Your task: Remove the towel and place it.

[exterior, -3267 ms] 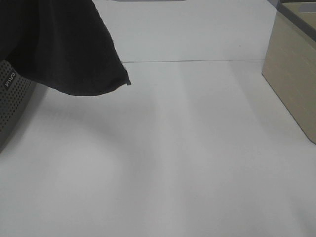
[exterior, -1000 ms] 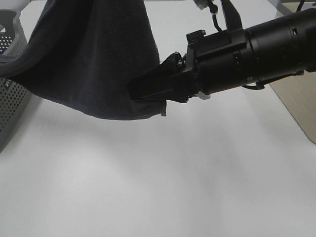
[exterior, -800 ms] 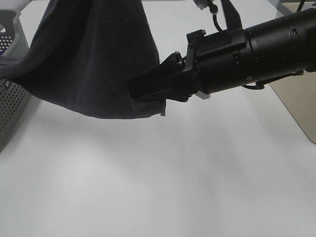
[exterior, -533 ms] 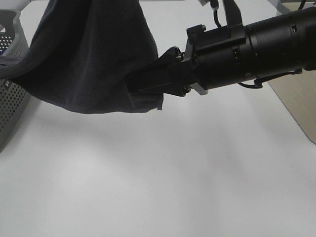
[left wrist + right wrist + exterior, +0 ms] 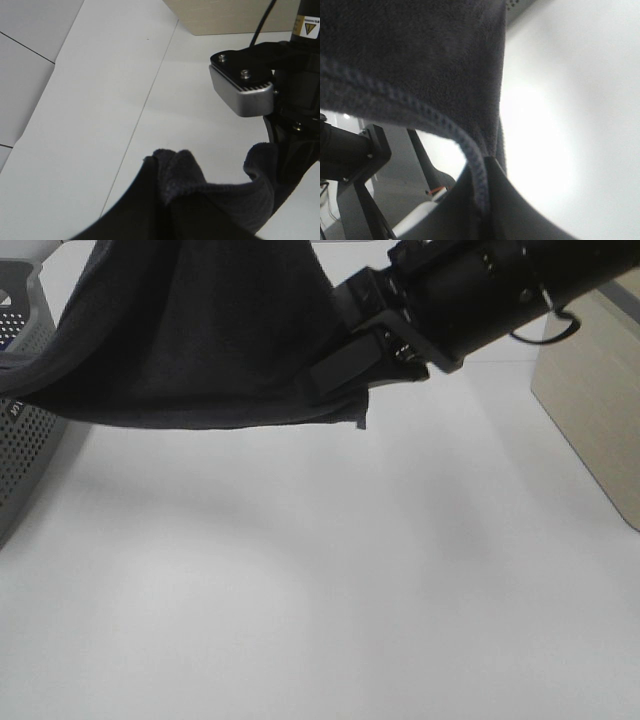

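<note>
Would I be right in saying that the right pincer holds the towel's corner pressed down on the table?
Not quite: the right pincer holds the towel's corner up above the table, not pressed on it; the exterior high view shows the hem hanging free.

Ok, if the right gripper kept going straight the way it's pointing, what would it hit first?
The towel: the right gripper is shut on its corner, and the hanging cloth fills the line ahead. Past that, probably the grey basket, though depth is unclear.
</note>
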`<state>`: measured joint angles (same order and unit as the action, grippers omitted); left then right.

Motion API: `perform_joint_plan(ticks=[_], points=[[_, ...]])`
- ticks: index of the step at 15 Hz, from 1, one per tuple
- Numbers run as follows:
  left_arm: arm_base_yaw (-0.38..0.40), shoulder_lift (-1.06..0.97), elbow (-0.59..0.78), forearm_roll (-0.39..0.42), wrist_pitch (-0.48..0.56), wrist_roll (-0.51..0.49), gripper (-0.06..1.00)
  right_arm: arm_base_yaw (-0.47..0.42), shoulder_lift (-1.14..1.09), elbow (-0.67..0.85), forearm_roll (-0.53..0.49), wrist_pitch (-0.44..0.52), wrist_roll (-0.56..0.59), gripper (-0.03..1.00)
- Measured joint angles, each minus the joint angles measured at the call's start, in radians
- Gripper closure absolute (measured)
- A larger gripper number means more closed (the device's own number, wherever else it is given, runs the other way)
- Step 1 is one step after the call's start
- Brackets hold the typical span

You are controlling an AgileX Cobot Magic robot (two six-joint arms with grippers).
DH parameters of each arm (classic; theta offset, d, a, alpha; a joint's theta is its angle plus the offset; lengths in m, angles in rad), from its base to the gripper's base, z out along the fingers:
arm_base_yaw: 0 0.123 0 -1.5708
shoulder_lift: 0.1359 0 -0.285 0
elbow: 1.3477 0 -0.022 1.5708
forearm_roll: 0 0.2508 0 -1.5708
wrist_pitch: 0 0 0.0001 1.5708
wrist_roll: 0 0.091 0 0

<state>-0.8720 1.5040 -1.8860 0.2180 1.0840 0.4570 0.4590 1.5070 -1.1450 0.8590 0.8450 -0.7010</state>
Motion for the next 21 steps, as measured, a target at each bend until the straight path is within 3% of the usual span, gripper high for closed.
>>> perform_joint_plan(ticks=[1,2,4,7,11,13,17,21], points=[[0.0,0.0,0.0,0.005,-0.015,0.0,0.94,0.0,0.0,-0.077,-0.147,0.06,0.142,0.95],[0.0,0.0,0.0,0.015,-0.054,0.0,0.94,0.0,0.0,-0.247,-0.395,0.181,0.335,0.95],[0.0,0.0,0.0,0.032,-0.128,0.0,0.94,0.0,0.0,-0.418,-0.602,0.3,0.458,0.95],[0.008,0.0,0.0,0.054,-0.246,0.0,0.94,0.0,0.0,-0.609,-0.744,0.361,0.528,0.95],[0.104,0.006,0.0,0.057,-0.5,-0.023,0.94,0.0,0.041,-0.873,-0.939,0.373,0.539,0.95],[0.148,0.03,0.0,0.056,-0.583,-0.026,0.94,0.0,0.078,-0.935,-1.054,0.313,0.539,0.95],[0.228,0.11,0.0,0.055,-0.74,-0.04,0.94,0.0,0.116,-0.95,-1.267,0.09,0.584,0.95],[0.295,0.184,0.0,0.055,-1.035,-0.041,0.94,0.0,0.168,-0.95,-1.4,-0.142,0.676,0.95]])
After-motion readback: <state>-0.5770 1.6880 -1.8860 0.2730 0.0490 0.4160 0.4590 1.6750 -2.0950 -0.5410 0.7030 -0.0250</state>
